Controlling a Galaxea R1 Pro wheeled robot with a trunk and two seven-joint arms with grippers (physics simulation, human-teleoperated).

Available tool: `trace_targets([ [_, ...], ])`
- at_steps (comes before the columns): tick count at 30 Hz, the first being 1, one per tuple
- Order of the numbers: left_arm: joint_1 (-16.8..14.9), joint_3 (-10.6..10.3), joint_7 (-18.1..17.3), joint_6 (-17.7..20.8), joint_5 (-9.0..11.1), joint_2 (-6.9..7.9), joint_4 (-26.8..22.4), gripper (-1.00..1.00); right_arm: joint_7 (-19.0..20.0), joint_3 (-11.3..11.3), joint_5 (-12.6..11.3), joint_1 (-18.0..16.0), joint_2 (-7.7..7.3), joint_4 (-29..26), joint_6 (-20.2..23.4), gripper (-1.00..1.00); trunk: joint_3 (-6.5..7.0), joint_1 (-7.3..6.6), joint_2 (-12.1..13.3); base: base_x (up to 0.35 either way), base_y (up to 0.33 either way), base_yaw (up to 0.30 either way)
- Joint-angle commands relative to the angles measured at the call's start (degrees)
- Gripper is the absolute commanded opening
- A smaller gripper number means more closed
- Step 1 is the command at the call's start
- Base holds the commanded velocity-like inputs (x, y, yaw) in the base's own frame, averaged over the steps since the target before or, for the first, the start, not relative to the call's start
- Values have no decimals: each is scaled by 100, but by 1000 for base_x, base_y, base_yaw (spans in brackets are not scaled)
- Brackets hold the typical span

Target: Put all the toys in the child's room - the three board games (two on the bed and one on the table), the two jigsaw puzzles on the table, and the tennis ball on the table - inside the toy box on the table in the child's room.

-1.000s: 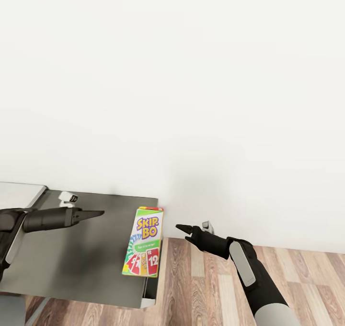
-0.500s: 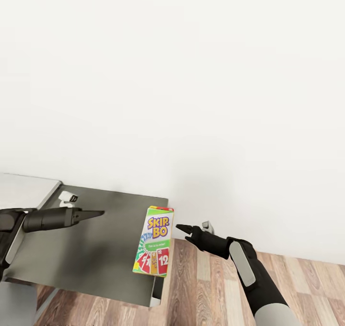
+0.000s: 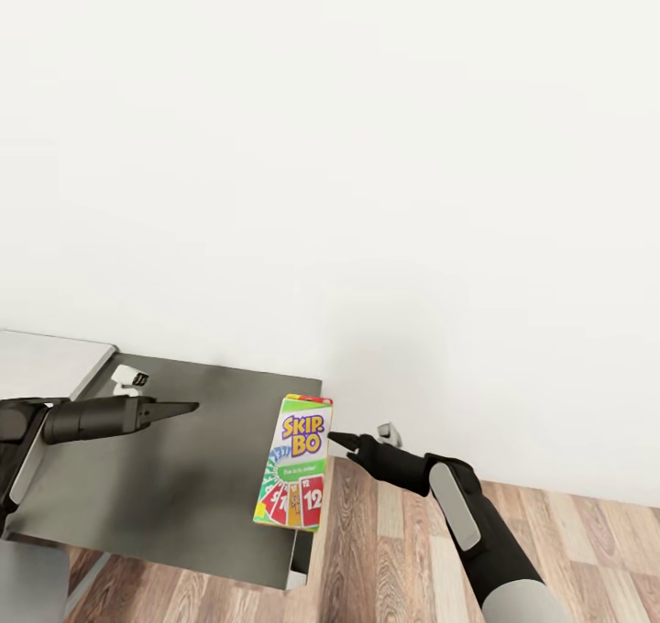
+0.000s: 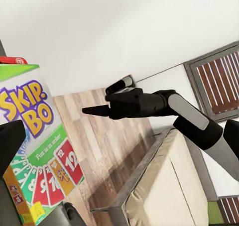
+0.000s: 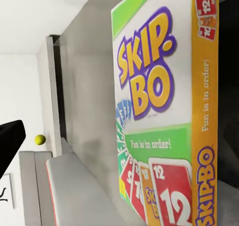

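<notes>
Right gripper (image 3: 332, 438) points at the Skip-Bo box (image 3: 295, 459), its dark tip just beside the box's right edge near the top; contact cannot be confirmed. Its fingers are open wide, seen edge-on in the head view and in the left wrist view (image 4: 89, 110), and nothing is held. Left gripper (image 3: 188, 408) hangs over the dark grey table section (image 3: 174, 495), well apart from the box, its fingers likewise open wide with nothing between them. The box lies flat at the right edge of that dark section, long side running away from the robot, cover up, with the red number cards at the near end. In the right wrist view the cover (image 5: 159, 111) shows at close range, with an orange side panel marked "SKIP-BO" and "Fun is in order!". Beyond the box, the same view shows the pale desk top (image 5: 40, 186) and a small yellow-green tennis ball (image 5: 40, 139) far off. The head view shows a plain white wall (image 3: 367, 147) behind the table and wood flooring (image 3: 587, 550) to the right. The left wrist view includes the bed (image 4: 174, 186) with beige mattress and dark frame behind the right arm.
</notes>
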Motion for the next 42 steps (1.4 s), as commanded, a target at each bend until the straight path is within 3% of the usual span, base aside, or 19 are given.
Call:
trace_targets([
  [1, -3, -3, -22, 61, -2, 2, -1, 100, 8, 9, 0, -3, 2, 5, 4, 100, -9, 3, -10, 0, 0, 0],
  [17, -3, -6, -22, 61, -2, -2, -1, 100, -40, 40, 13, -6, -3, 30, -45, 100, -9, 3, -10, 0, 0, 0],
  [42, -3, -6, -22, 61, -2, -2, -1, 100, -296, -7, -44, -4, 1, 50, -54, 100, -458, 552, -1013, 0, 0, 0],
])
